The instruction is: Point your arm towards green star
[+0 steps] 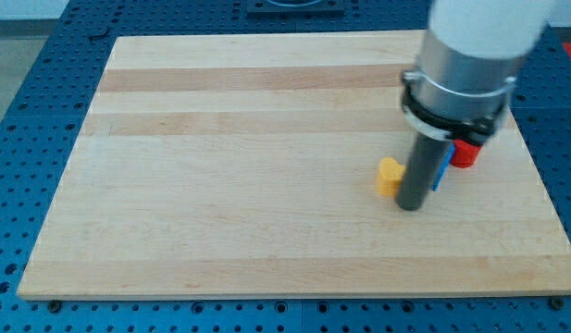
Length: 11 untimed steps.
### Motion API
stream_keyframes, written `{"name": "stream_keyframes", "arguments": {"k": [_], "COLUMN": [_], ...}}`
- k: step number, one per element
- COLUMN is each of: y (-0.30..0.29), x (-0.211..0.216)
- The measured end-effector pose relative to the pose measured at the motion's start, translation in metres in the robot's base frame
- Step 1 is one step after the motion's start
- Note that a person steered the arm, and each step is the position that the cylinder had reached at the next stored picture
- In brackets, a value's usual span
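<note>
My tip [411,205] rests on the wooden board [248,166] at the view's right. A yellow block [390,176] sits just left of the tip, close to it or touching. A blue block [442,169] shows as a thin sliver just right of the rod, mostly hidden behind it. A red block [465,154] lies further right, partly hidden under the arm. No green star shows in this view; the arm's body may hide it.
The arm's white and grey body [465,65] covers the board's upper right part. A blue perforated table [26,139] surrounds the board on all sides.
</note>
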State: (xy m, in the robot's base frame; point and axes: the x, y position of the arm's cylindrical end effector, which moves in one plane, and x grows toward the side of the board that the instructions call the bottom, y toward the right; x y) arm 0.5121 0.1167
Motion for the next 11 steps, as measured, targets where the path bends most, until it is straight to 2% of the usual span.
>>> {"name": "stream_keyframes", "arguments": {"k": [2,3,7,8,9,10,11], "y": [-0.057,-0.049,0.099,0.134,0.148,0.148,0.145], "x": [-0.055,-0.051,0.031,0.014,-0.028,-0.066,-0.082]}}
